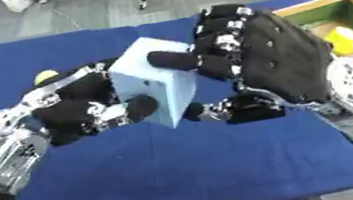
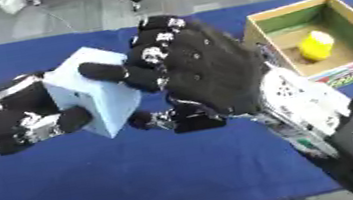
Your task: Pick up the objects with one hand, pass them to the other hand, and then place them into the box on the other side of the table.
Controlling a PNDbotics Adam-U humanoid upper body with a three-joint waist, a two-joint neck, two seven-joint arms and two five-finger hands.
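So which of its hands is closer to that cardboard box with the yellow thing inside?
The right hand. It sits just left of the cardboard box, fingers curled on the light blue block. The left hand grips the block's other side, farther from the box.

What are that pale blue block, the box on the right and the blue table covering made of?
The pale blue block, held between both robot hands, looks like matte card or foam: flat dull faces, sharp edges, no shine. The box looks like cardboard: thin tan walls, green inside, printed outside. The table covering looks like cloth: dull, even dark blue. None can be told for certain by sight.
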